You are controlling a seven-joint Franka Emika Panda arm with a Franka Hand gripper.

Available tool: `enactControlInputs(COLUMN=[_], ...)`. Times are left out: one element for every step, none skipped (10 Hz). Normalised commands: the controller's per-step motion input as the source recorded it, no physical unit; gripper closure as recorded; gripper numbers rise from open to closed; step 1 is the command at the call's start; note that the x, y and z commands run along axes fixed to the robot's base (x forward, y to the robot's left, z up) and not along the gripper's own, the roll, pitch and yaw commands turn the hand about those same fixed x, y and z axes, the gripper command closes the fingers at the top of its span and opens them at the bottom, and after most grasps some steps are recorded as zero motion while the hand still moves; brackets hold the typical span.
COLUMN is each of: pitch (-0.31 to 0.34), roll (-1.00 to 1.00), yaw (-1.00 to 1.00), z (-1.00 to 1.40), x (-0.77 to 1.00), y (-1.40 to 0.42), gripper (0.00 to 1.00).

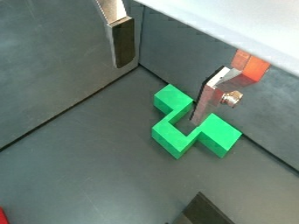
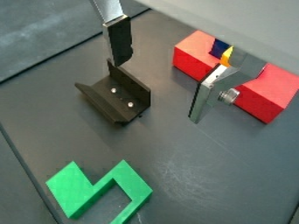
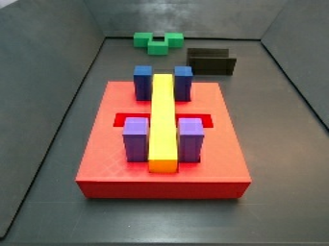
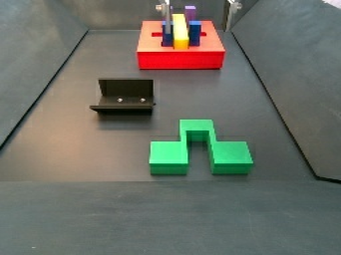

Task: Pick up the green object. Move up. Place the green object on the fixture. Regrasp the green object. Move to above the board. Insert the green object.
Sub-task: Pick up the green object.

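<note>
The green object (image 4: 197, 149) lies flat on the dark floor, apart from everything else; it also shows in a side view (image 3: 160, 40) and in both wrist views (image 1: 191, 122) (image 2: 93, 192). The fixture (image 4: 124, 97) (image 2: 117, 98) (image 3: 213, 63) stands bare a short way from it. The red board (image 3: 164, 144) (image 4: 180, 52) (image 2: 233, 74) sits at the other end of the bin. My gripper (image 1: 160, 92) (image 2: 159, 89) hangs open above the floor, with nothing between its silver fingers (image 1: 121, 39). It touches neither the green object nor the fixture.
On the board lie a long yellow bar (image 3: 162, 120), blue blocks (image 3: 142, 81) and purple blocks (image 3: 137, 139). Sloping grey bin walls (image 4: 47, 70) enclose the floor on all sides.
</note>
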Motion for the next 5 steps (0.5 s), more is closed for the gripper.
enactControlInputs(pitch=[-0.030, -0.014, 0.000, 0.051, 0.106], roll=[0.00, 0.00, 0.00, 0.00, -0.02], yaw=[0.02, 0.01, 0.00, 0.00, -0.01], z=[-0.02, -0.01, -0.05, -0.15, -0.09], x=[-0.02, 0.00, 0.00, 0.28, 0.33], y=[0.00, 0.00, 0.00, 0.19, 0.52], gripper=[0.00, 0.00, 0.00, 0.00, 0.00])
